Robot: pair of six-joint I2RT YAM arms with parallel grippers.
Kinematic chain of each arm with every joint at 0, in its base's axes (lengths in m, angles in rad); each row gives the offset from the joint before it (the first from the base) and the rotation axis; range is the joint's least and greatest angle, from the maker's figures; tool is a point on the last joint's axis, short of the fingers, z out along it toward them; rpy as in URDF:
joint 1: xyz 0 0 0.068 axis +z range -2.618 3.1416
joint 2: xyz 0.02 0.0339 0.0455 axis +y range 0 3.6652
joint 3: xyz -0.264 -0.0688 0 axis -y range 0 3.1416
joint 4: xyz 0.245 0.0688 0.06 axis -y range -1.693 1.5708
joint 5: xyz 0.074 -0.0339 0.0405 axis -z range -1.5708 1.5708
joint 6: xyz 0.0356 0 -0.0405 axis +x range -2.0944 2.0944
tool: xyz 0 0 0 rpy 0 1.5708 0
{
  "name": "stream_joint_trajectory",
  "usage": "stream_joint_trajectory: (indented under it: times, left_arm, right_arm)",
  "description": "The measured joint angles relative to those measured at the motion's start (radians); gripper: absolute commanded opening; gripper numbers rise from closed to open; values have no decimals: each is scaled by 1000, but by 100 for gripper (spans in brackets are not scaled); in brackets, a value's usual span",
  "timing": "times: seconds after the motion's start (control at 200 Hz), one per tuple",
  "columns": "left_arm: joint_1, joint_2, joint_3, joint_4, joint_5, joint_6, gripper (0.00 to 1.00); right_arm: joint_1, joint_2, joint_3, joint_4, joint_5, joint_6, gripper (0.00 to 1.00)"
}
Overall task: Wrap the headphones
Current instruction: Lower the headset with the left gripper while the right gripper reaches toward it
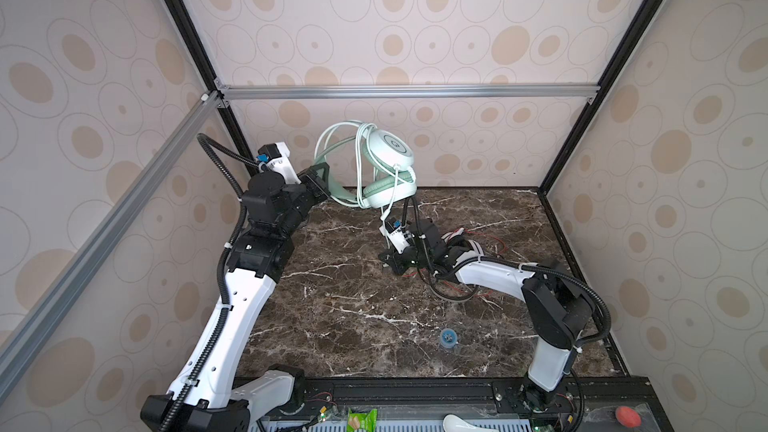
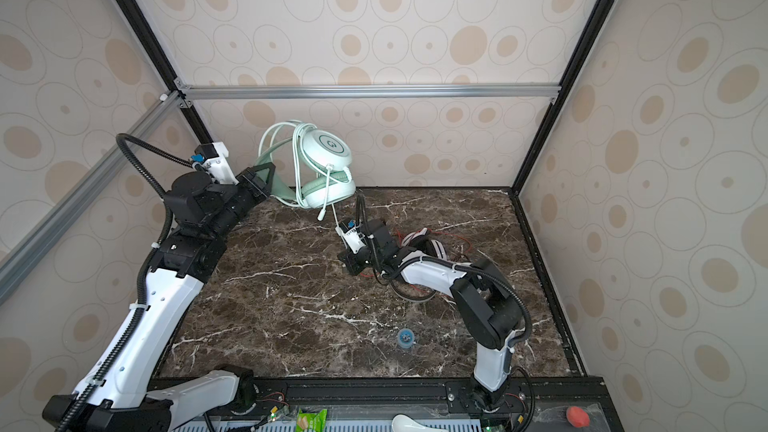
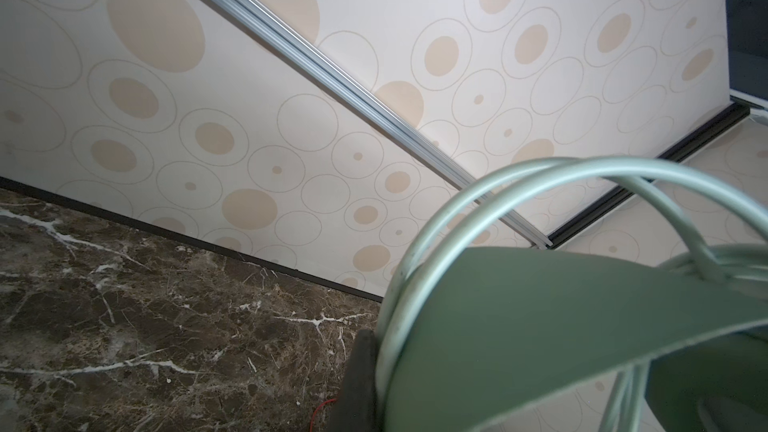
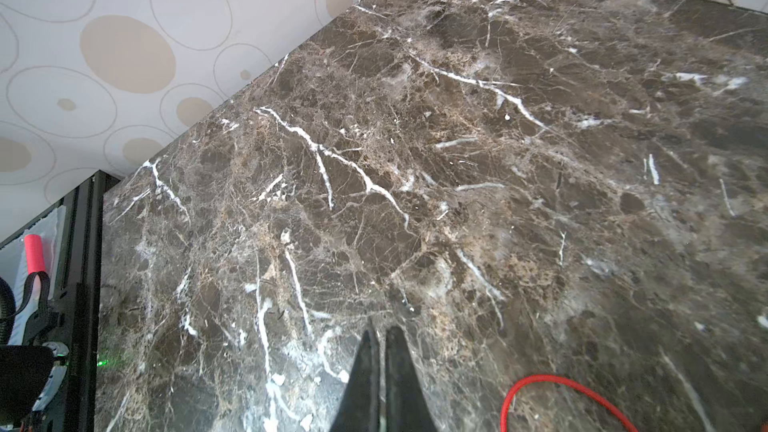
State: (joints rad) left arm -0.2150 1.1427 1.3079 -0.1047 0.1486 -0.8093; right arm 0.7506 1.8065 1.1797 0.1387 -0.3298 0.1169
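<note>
Left arm [image 1: 232, 326]: rises from its base at 7 o'clock and extends toward 11 o'clock, wrist raised high. Left gripper [image 1: 323, 179]: jaws clamped on the mint headset [image 1: 390, 151], carried clear of the tabletop [image 1: 353, 305]. Right arm [image 1: 490, 274]: based at 5 o'clock, elbow bent at 4 o'clock, forearm reaching toward centre. Right gripper [image 4: 381, 334]: jaws pressed together, low over the tabletop.

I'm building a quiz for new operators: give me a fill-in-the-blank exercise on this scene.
1. The left gripper holds the mint headphones up by their ____.
2. The right gripper is ____.
3. The cord of the white-and-black headset is ____.
Missing: headband; shut; red.
</note>
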Motion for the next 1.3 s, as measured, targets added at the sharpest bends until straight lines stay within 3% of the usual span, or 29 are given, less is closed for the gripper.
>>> stream_joint_trajectory:
  times: [0.25, 0.835, 1.105, 1.295]
  left_arm:
    - [0, 32, -52, 55, -91, -51, 0]
    - [-1, 162, -123, 89, -232, -26, 0]
    - [-6, 206, -144, 62, -260, 31, 0]
    - [-12, 206, -161, 63, -371, 143, 0]
  right_arm:
    - [66, -70, 0, -140, 100, -4, 0]
    - [226, -195, 50, -415, 308, -109, 0]
    - [271, -194, 172, -542, 388, -164, 0]
    - [315, -167, 340, -660, 403, -221, 0]
